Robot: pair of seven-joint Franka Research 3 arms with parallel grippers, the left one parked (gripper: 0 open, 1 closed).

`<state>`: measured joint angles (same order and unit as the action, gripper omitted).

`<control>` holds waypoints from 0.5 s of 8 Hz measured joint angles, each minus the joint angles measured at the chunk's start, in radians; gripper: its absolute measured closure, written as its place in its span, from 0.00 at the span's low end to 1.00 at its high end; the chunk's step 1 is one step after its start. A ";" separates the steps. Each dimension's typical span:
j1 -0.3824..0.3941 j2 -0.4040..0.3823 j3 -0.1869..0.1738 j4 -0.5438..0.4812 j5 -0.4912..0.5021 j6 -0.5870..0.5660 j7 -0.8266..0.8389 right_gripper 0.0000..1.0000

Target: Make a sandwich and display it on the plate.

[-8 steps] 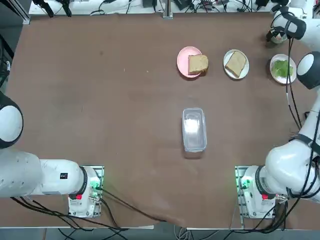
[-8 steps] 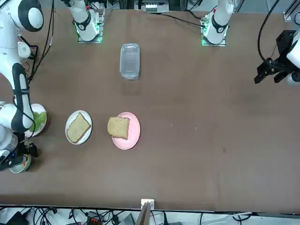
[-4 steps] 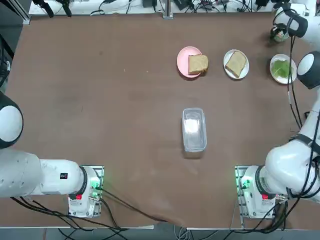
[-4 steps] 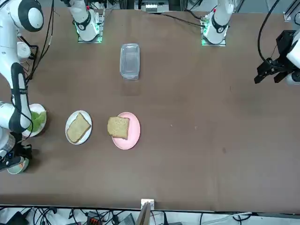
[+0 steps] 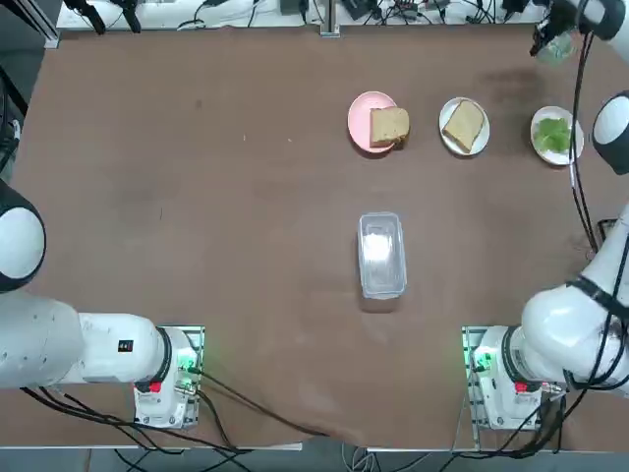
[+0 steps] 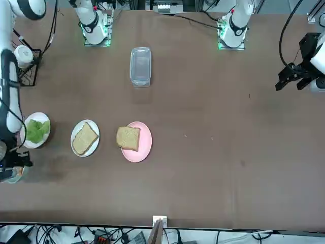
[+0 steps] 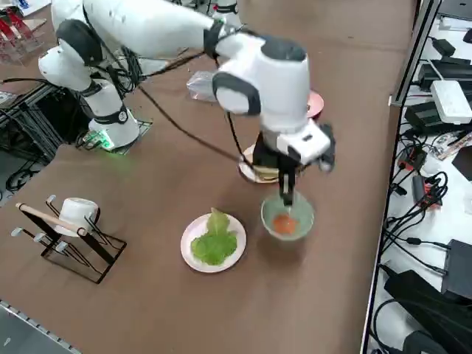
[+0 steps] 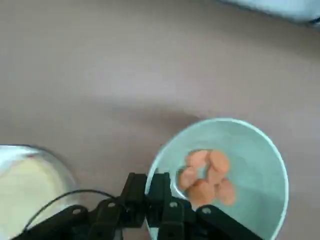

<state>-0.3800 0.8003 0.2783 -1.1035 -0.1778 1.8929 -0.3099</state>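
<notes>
Sandwich parts sat unassembled on the brown desk (image 5: 197, 197): toast (image 5: 463, 125) on the white plate (image 5: 447, 140), another toast (image 5: 389, 125) on the pink plate (image 5: 358, 115). Right gripper (image 8: 152, 187), fingers pressed together, pinched the pale-green cup's (image 7: 287, 219) rim.

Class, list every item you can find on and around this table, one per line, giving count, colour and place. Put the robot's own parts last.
Round pink plate: one, far side of the table, carrying a toast slice.
Tan-brown toast slices: two, one on the pink plate, one on the small white plate beside it.
White plate with green lettuce leaf: one, near the table's right edge.
Pale-green cup: one, holding orange filling pieces, lifted by its rim.
Clear plastic lidded box: one, table centre.
Black wire rack with a white mug: one, right of the table.
Right gripper: one, black, shut on the cup's rim.
Parked left arm: one, white, near corner.
</notes>
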 joint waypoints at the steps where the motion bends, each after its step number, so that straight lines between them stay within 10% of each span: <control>1: 0.006 -0.026 0.037 -0.018 0.066 -0.064 0.088 0.96; 4: 0.009 -0.078 0.061 -0.168 0.334 -0.083 0.163 0.96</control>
<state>-0.3714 0.7224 0.3396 -1.2714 0.1566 1.8095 -0.1473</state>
